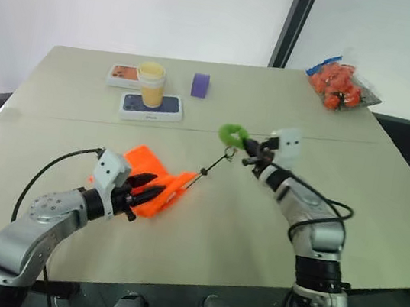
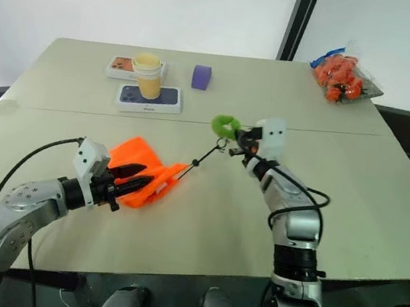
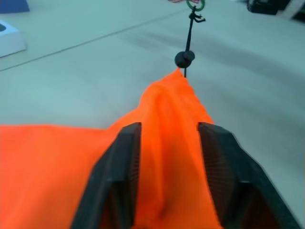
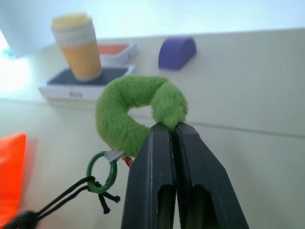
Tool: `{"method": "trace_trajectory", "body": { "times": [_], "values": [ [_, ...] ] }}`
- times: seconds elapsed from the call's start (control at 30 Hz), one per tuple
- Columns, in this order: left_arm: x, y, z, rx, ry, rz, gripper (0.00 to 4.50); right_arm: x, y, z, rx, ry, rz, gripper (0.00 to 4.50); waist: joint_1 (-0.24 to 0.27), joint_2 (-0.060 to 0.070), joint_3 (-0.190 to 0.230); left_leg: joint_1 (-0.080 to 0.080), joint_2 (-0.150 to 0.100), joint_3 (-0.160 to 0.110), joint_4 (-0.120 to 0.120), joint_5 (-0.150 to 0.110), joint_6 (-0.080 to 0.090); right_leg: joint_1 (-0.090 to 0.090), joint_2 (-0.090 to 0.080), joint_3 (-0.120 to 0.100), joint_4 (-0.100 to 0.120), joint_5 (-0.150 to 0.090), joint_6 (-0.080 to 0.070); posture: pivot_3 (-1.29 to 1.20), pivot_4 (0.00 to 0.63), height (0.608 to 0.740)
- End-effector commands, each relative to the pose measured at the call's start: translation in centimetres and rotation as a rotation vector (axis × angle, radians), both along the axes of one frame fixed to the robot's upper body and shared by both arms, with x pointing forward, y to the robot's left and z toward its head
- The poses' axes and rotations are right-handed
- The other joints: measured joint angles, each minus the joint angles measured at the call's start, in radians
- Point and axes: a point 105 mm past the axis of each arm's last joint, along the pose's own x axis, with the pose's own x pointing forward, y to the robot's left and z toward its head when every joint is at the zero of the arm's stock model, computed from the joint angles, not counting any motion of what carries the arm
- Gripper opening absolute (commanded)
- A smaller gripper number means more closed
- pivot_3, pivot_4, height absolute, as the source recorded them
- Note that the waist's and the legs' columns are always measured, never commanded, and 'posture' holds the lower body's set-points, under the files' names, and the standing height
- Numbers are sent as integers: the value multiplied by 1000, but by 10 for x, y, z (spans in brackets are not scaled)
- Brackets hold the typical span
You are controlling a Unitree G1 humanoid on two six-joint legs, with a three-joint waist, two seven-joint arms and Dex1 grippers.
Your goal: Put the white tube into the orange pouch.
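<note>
On the beige table point(image 1: 255, 230), at about seven o'clock from its middle, we have our left gripper point(image 1: 146, 189) around the orange pouch point(image 1: 156, 181): its two fingers stand apart with a ridge of the fabric between them, and we cannot tell whether they press it. At about two o'clock from the pouch, our right gripper point(image 1: 248, 151) is clamped on the fuzzy lime-green ring point(image 1: 230, 134), lifted above the table, with the black cord point(image 1: 215, 163) running taut from the pouch neck up to it.

We judge the task to be near its end. The pouch neck looks gathered to a point at the cord stopper point(image 3: 184, 58), as if we were drawing it closed. We cannot tell where the white tube is; perhaps it is already inside, which the pictures do not confirm.

From the head we get the layout: the yellow-and-white cup point(image 1: 152, 84) on a flat box at eleven o'clock, the purple block point(image 1: 200, 85) just beside it, the bag of orange fruit point(image 1: 340, 86) far off at one o'clock. From the left wrist we get the bunched neck and stopper; from the right wrist, the jaws pinching the plush ring and a small dark-green metal ring point(image 4: 101, 166) linking it to the cord.
</note>
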Motion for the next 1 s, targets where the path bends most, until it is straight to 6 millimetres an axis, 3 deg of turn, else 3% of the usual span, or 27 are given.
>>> {"method": "trace_trajectory", "body": {
  "times": [0.03,0.1,0.23,0.5,0.77,1.0],
  "values": [
    [9,16,18,-100,-20,33,3643,-11,4,19,42,-60,47,0,0,0,0,0,0,0,0,0,0,0,0,0,0,0,0,0,150,723],
    [12,21,18,-102,-10,40,4448,-13,6,19,47,-63,57,0,0,0,0,0,0,0,0,0,0,0,0,0,0,0,0,0,150,723],
    [17,26,16,-57,45,-50,4448,-20,20,21,65,-83,102,0,1,0,0,-1,0,0,0,0,0,0,0,-1,0,0,0,0,150,723],
    [11,-17,30,-125,29,-206,4448,-25,31,24,48,-110,154,0,3,0,0,-1,0,0,0,0,0,1,-1,-1,-2,0,0,0,150,723],
    [40,-45,16,-65,28,-313,4448,-28,47,34,56,-143,226,0,2,0,0,0,0,-1,0,0,0,1,0,-1,0,0,0,0,150,723],
    [52,-60,8,-69,87,-437,4448,-33,56,45,68,-176,275,0,3,0,0,-1,-1,-2,0,0,0,1,0,-2,-1,-1,2,0,150,723]
  ]
}}
